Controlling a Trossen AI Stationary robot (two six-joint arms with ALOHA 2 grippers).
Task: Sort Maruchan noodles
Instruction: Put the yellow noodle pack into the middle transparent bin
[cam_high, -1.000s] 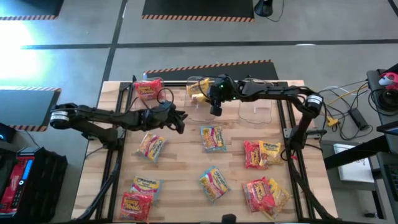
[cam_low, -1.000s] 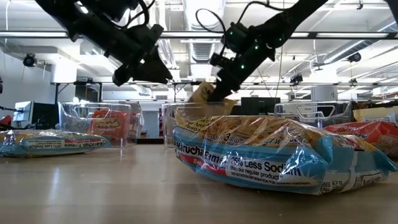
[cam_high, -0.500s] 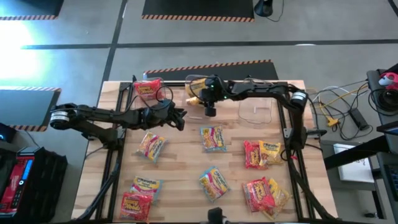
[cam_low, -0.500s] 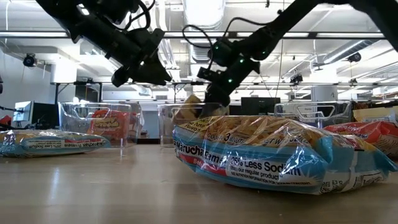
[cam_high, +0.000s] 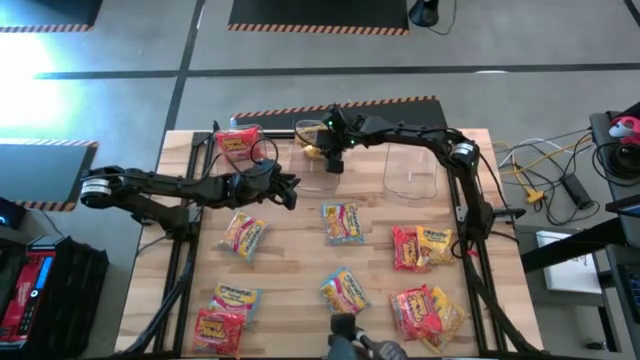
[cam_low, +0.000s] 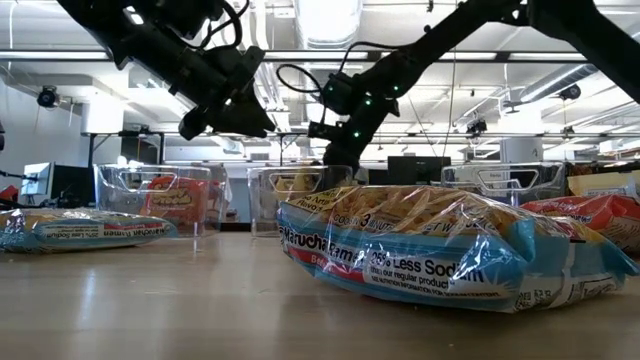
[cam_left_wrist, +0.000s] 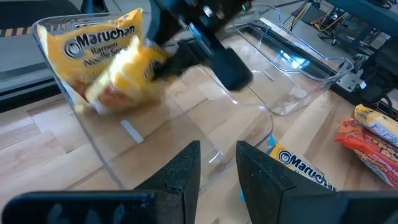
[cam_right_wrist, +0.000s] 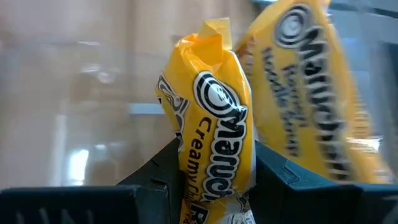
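Note:
Maruchan noodle packets lie flat and scattered on the wooden table (cam_high: 290, 250), among them one multicoloured (cam_high: 343, 222) and one red (cam_high: 410, 247). Three clear bins stand along the far edge. The left bin (cam_high: 238, 142) holds a red packet. Over the middle bin (cam_high: 318, 160) my right gripper (cam_high: 331, 156) is shut on a yellow packet (cam_right_wrist: 214, 124). A second yellow packet (cam_left_wrist: 93, 43) leans against that bin's wall. My left gripper (cam_high: 293, 190) hovers partly open, left of and on the near side of the middle bin, holding nothing. My right gripper pinches the yellow packet's middle (cam_right_wrist: 214, 163) between its two fingers (cam_right_wrist: 158, 171), and the wrapper is bunched and creased there. The fingers slant down from the table's right side. The packet's free end sticks out past the fingertips into the middle bin; whether it touches the bin floor cannot be told.
The right bin (cam_high: 412, 175) stands beside the middle one. Loose packets lie at the near left (cam_high: 225, 310), near middle (cam_high: 343, 293) and near right (cam_high: 428, 312). One packet (cam_low: 440, 245) fills the low view's foreground. Cables and gear lie right of the table.
My right gripper has carried the yellow packet toward the table's left and far edge, over the middle bin, sinking a little so the packet now sits below the bin's rim. It has rolled slightly and stayed shut on the packet.

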